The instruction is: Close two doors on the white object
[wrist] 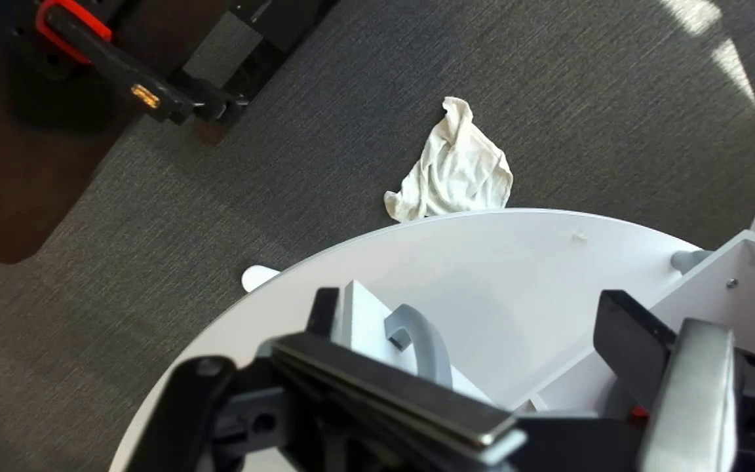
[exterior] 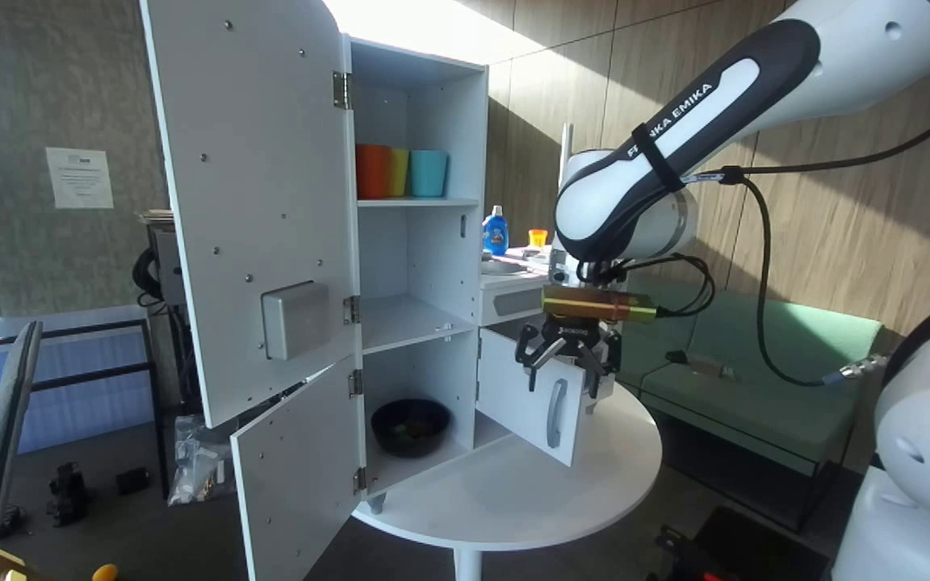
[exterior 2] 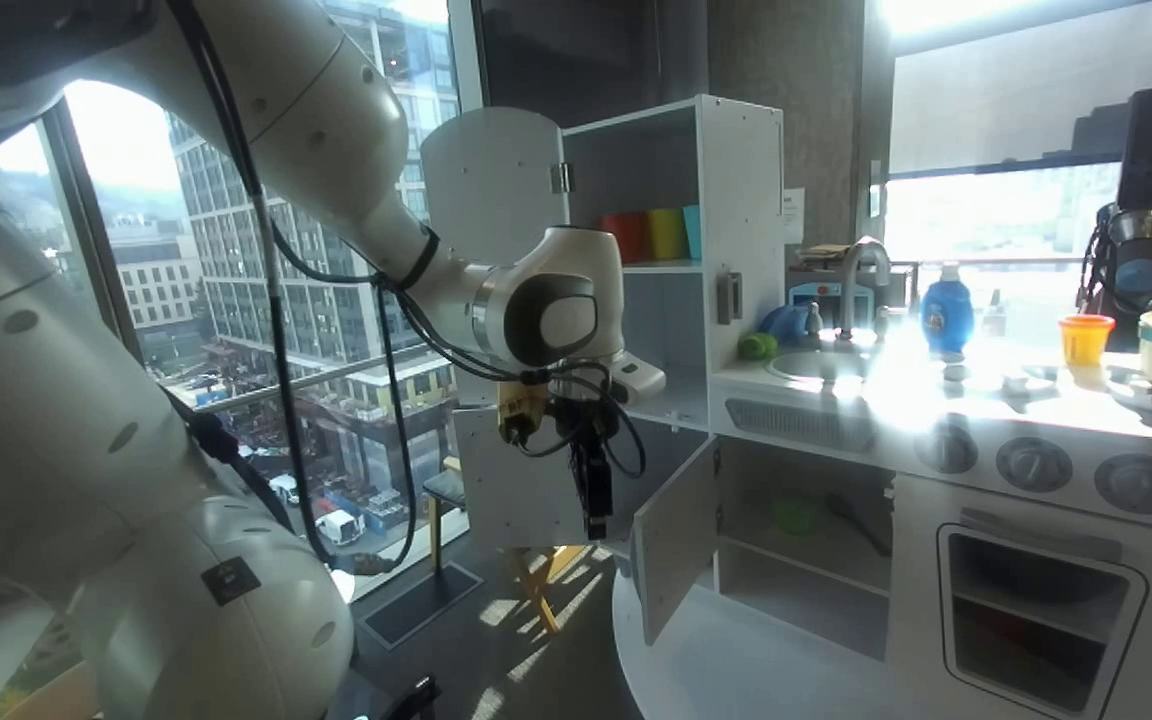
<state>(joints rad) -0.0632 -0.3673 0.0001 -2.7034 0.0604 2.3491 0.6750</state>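
Observation:
The white cabinet (exterior: 384,266) (exterior 2: 744,200) stands on a round table. One small white door with a grey handle (exterior: 525,395) (exterior 2: 676,545) stands open from the shorter section; its top edge and handle also show in the wrist view (wrist: 371,321). The other small door (exterior: 303,468) (exterior 2: 516,490), low on the tall section, stands wide open. My gripper (exterior: 563,387) (exterior 2: 596,525) is open and empty, pointing down beside the handled door. In the wrist view its fingers (wrist: 476,328) are wide apart, with the door's free edge near the left finger. Contact cannot be told.
A tall white door (exterior: 247,202) with a grey latch plate hangs open above the low door. A dark bowl (exterior: 411,428) sits in the low compartment, cups (exterior: 429,173) on a shelf. The round white table (exterior: 465,516) lies below. A white cloth (wrist: 459,167) lies on the floor.

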